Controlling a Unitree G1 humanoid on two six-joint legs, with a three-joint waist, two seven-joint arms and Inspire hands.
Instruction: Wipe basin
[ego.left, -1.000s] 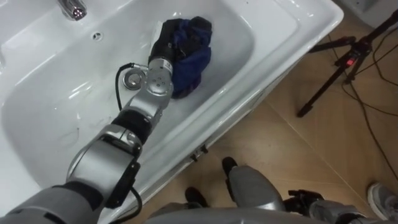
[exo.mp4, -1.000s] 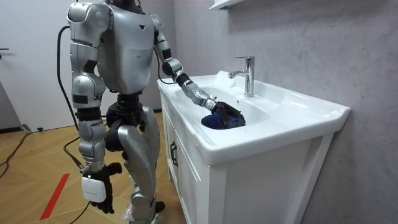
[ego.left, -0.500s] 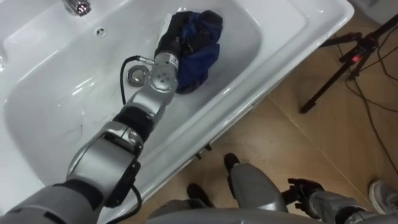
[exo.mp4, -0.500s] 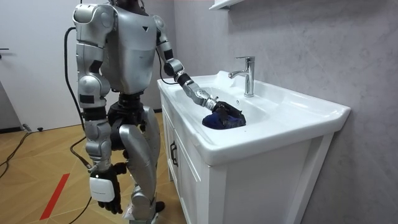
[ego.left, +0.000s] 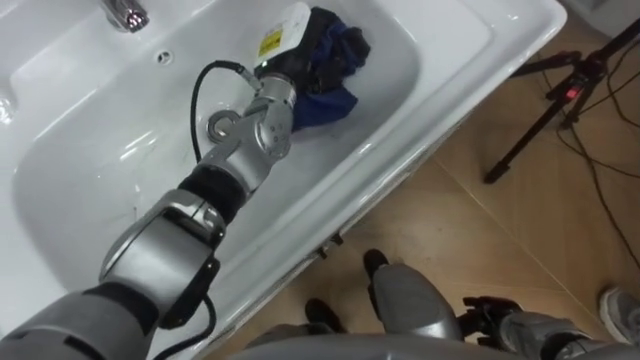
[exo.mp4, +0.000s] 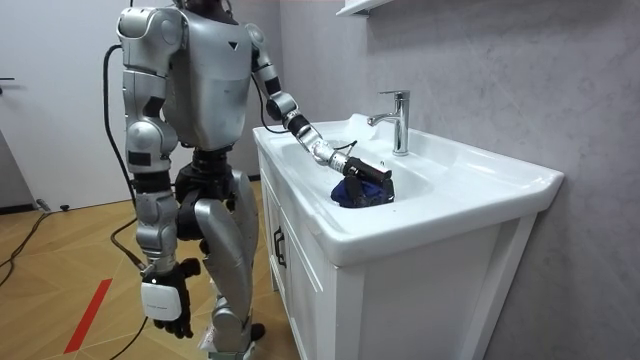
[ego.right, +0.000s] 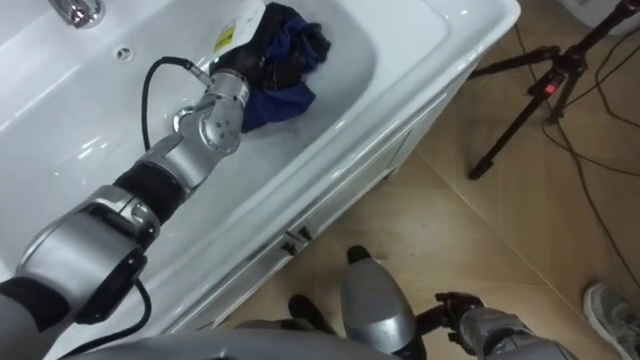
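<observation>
Clutched crumpled dark blue cloth (ego.left: 335, 90) in left hand (ego.left: 298, 64) inside white ceramic basin (ego.left: 400, 50), near round metal drain (ego.left: 222, 126). Chrome tap (ego.left: 122, 13) at rim. Hung right hand (exo.mp4: 165, 302) beside thigh, grip unreadable. Black tripod (ego.left: 562, 95) on wooden floor (ego.left: 450, 230).

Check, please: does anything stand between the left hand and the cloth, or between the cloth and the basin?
Nothing visible does. The left hand grips the cloth, and the cloth lies on the bare bowl of the basin.

The yellow label (ego.left: 269, 43) on the left robot hand (ego.left: 296, 66) is illegible.
</observation>
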